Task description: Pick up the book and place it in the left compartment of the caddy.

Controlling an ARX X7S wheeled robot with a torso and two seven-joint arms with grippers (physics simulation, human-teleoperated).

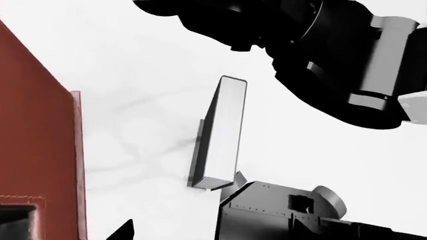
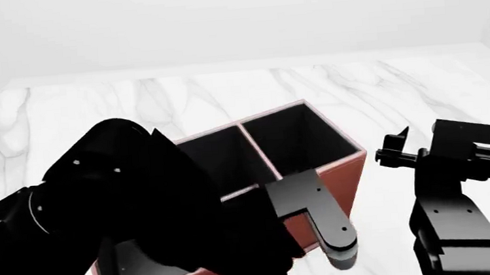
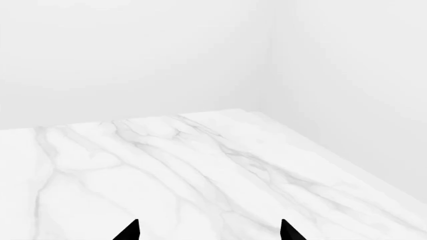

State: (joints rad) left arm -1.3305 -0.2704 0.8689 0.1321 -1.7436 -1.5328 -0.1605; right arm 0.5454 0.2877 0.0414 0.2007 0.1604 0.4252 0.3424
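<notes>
Your left arm [image 2: 128, 212] fills the head view from 7 to 9 o'clock and covers most of the caddy [image 2: 340, 182]. Only its two far slots and a dark pocket near 7 o'clock show, so the left compartment cannot be picked out. The book cannot be made out in that view either.

The left wrist view does show the book [image 1: 217, 135], standing on edge on the marble table [image 1: 147, 60] with its pale page edges facing the camera. It is near the caddy's red outer wall but apart from it, and nothing is touching it. Of your left gripper [image 1: 203, 235] both fingertips show, at the frame edge, so you can tell that its jaws stand apart.

Your right arm [image 2: 449, 226] rises at 4 o'clock, clear of the caddy. The right gripper [image 3: 208, 231] is spread wide, with only bare marble between its tips.
</notes>
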